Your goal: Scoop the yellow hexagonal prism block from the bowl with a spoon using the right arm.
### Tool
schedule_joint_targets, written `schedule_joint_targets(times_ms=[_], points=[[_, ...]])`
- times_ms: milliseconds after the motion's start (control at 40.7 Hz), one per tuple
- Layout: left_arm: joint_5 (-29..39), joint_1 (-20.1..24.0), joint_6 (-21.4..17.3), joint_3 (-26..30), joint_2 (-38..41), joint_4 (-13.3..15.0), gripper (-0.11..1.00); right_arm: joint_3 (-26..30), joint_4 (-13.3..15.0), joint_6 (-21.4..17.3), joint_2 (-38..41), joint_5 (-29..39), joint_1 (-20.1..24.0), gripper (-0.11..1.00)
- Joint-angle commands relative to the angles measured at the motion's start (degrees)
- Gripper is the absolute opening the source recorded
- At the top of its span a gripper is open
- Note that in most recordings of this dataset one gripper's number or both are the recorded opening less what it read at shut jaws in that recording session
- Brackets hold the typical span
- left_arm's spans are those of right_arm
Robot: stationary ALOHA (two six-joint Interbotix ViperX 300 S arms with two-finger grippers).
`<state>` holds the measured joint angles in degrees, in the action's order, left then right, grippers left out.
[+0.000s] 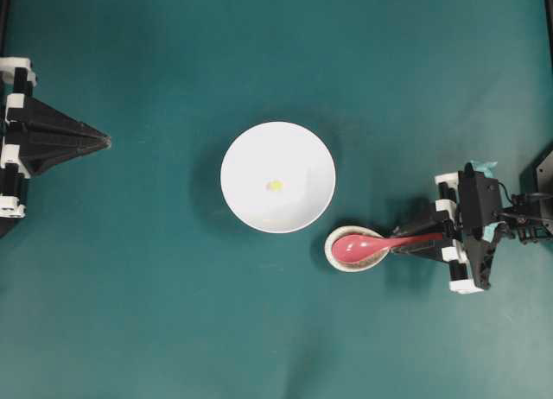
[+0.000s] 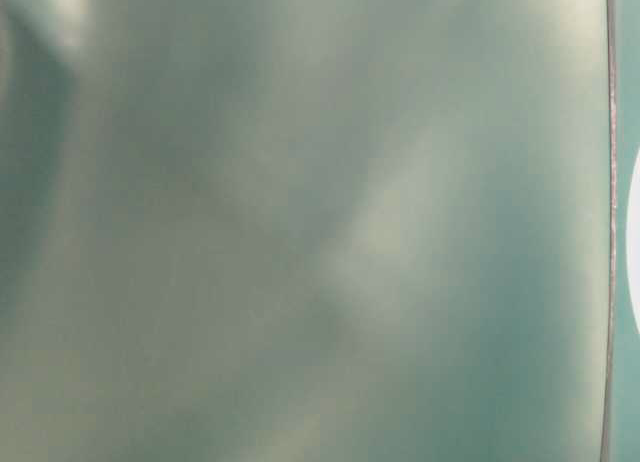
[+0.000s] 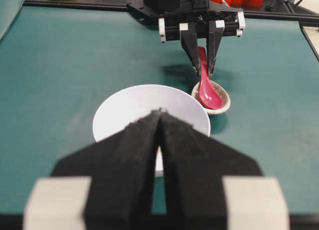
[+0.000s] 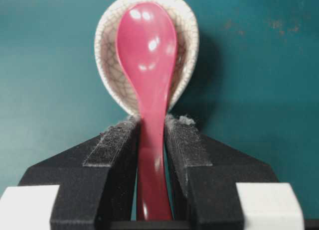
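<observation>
Right wrist view: the right gripper [image 4: 151, 155] has its pads closed against the spoon [image 4: 149, 70] handle, the scoop lying in a small crackled dish [image 4: 187, 36]. Overhead, that dish sits just beside the bowl [image 1: 251, 161] on the green table [image 1: 155, 330]; the yellow block [image 1: 275, 186] lies near the bowl's middle. Farther off, the left gripper [image 1: 104, 141] hangs with fingers pressed together, holding nothing.

Overhead looking straight down, table-level blurred, perhaps too close; wrist views face each other, sharing spoon [image 3: 208, 88].
</observation>
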<state>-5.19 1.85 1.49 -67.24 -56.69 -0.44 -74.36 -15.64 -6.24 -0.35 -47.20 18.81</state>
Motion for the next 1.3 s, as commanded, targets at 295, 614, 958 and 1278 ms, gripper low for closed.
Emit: schedule_joint_targets(times_ms=[295, 614, 958, 1278], points=[[-0.26, 0.09, 0.09, 1.32, 0.44, -0.09, 0.00, 1.58, 0.09, 2.64, -6.15, 4.75, 0.09, 0.22], [-0.26, 0.09, 0.09, 1.32, 0.44, -0.09, 0.00, 1.67, -0.35, 2.64, -11.69, 11.69, -0.88, 0.21], [-0.26, 0.09, 0.09, 1.32, 0.44, -0.09, 0.00, 1.85, -0.97, 2.46, -11.78, 11.78, -1.41, 0.20], [-0.26, 0.09, 0.09, 1.32, 0.44, -0.09, 0.00, 1.85, -1.67, 2.37, -11.78, 11.78, -1.41, 0.22]])
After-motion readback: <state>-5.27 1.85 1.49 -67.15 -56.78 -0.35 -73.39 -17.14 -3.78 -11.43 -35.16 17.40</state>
